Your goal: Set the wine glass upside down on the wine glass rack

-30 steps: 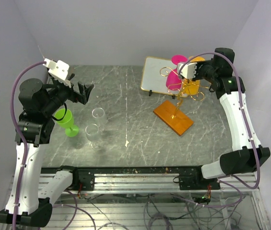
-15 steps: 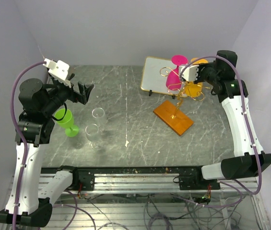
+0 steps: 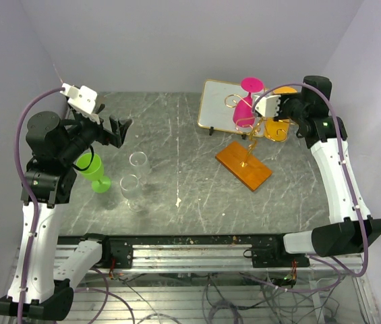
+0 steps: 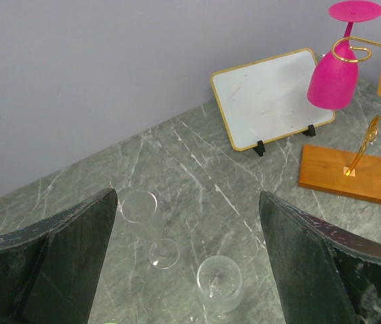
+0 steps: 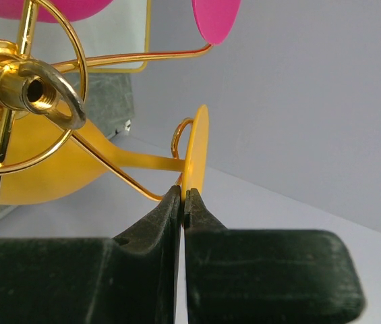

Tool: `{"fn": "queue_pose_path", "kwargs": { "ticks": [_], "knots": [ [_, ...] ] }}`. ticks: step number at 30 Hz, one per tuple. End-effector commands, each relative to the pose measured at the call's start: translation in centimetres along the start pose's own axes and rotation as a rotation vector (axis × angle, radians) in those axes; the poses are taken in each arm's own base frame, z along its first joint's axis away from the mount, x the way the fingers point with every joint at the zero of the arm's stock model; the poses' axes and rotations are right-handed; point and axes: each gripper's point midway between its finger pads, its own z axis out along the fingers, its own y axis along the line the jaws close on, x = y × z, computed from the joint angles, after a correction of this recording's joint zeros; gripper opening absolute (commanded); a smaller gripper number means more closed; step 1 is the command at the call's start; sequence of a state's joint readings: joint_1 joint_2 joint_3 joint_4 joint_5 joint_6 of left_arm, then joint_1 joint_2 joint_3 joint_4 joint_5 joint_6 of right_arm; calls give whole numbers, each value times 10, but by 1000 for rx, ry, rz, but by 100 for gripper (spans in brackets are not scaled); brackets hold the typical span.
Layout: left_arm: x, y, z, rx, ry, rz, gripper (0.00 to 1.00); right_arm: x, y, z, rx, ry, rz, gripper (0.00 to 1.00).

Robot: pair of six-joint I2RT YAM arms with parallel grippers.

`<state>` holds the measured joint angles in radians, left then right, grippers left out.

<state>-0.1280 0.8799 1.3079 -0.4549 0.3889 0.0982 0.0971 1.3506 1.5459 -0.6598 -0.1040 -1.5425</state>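
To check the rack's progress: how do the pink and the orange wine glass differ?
The pink wine glass hangs on the wine glass rack, touched by no gripper; the orange wine glass has its foot pinched in the right gripper. In the top view, pink is left of the post, orange right. Both are opaque, bowl down, foot up.

Rack (image 5: 1, 84) wire was shiny polished gold metal, pretty mirror-like, on a smooth satin wood base (image 3: 244, 165). Pink glass (image 4: 332, 77) looked like opaque glossy plastic. Yellow glass (image 5: 35, 165) was matt and opaque, and the clear glasses (image 4: 218, 283) were fully transparent. Table (image 3: 177, 142) was veined grey stone-look with a dull sheen. Left fingers (image 4: 62, 263) were matt black, grainy plastic.
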Motion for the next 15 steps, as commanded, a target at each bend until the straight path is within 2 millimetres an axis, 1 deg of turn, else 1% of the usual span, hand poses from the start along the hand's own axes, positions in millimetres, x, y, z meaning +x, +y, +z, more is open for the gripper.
{"fn": "queue_pose_path", "kwargs": {
  "ticks": [1,5,10,15],
  "knots": [
    [-4,-5,-3,20,-16,15,97,9,-11,-10,63,48,24,0],
    [-3,-5,-4,18,-15,16,97,14,-12,-9,76,71,33,0],
    [-4,-5,-5,20,-16,18,97,16,-19,-6,107,76,52,0],
    [-4,-5,-5,18,-15,20,97,17,-22,-1,119,80,61,0]
  ]
}}
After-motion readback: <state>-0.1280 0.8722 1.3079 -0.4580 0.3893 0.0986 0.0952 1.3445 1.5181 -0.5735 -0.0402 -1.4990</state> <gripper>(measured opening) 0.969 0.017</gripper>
